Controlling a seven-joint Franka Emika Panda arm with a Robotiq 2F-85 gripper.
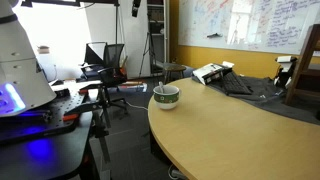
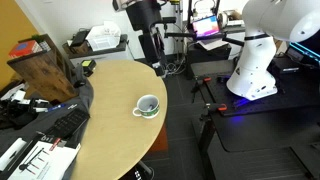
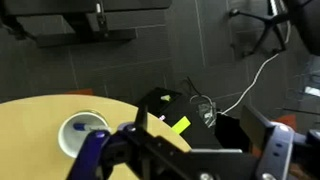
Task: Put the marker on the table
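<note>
A small white mug [image 1: 166,97] stands near the curved edge of the light tan table [image 1: 230,135]; it shows in both exterior views [image 2: 147,105]. A thin blue-looking marker [image 1: 158,91] leans inside the mug. In the wrist view the mug [image 3: 82,131] lies at the lower left on the table [image 3: 30,135], with something bluish in it. My gripper [image 2: 156,58] hangs beyond the table's far rounded edge, apart from the mug. In the wrist view my gripper [image 3: 200,140] is open and empty over the dark floor.
A dark cloth [image 2: 45,105], a keyboard [image 2: 65,125], papers [image 2: 30,158] and a wooden box [image 2: 42,68] sit on the table. On the floor below lie a black bag [image 3: 175,115] and white cables [image 3: 235,95]. Office chairs [image 1: 105,62] and a black desk [image 1: 45,125] stand nearby.
</note>
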